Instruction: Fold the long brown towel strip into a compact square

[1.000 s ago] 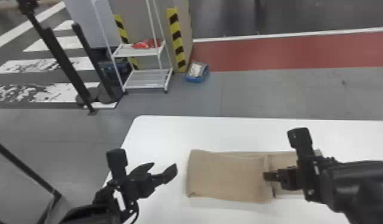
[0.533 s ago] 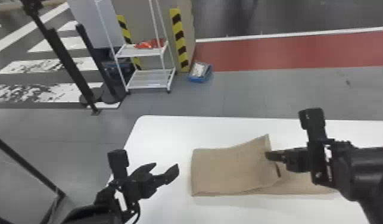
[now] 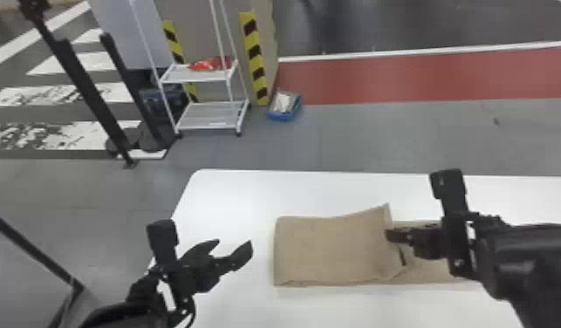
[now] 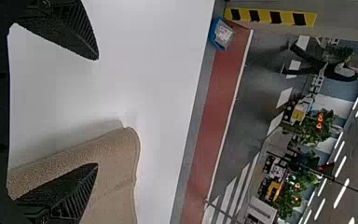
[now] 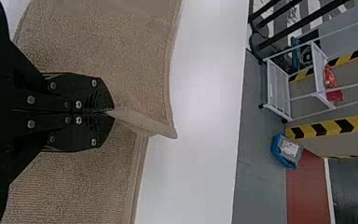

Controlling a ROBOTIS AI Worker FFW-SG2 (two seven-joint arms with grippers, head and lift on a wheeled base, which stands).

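The brown towel strip (image 3: pixel 327 248) lies on the white table, its left part doubled over the layer beneath, which runs on to the right under the arm. My right gripper (image 3: pixel 390 236) is shut on the folded layer's right edge, whose far corner stands raised. In the right wrist view the gripper (image 5: pixel 109 112) pinches that edge of the towel (image 5: pixel 116 51). Left of the towel, my left gripper (image 3: pixel 235 248) is held open with nothing between its fingers. The left wrist view has the left gripper (image 4: pixel 98 112) apart from the towel's folded end (image 4: pixel 116 163).
The white table (image 3: pixel 235 196) has its left edge by the left arm. On the floor beyond stand a white shelf rack (image 3: pixel 213 115), a blue bin (image 3: pixel 285 107) and striped posts (image 3: pixel 254 56). Dark poles rise at the far left.
The right gripper first moved away from the table with the towel's edge, lifting its far corner, then shifted slightly left and nearer. The left arm has stayed about where it was.
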